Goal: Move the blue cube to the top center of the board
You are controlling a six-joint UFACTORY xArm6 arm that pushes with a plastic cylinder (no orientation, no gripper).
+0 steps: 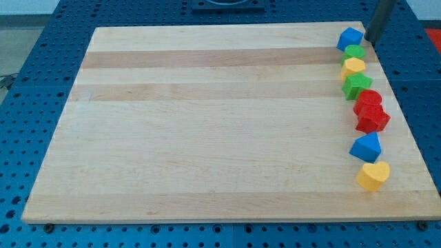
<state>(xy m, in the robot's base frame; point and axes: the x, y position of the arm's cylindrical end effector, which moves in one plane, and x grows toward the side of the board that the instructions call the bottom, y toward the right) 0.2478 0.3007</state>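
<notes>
my tip (370, 41) sits bare, holding nothing, just right of the blue cube (349, 38), near contact. cube remains at top right corner; whole leftward push to top center remains.

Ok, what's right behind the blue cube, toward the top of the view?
Behind the blue cube only a strip of bare board shows. My tip stands beside it, at the view's right. Whether they touch cannot be told.
</notes>
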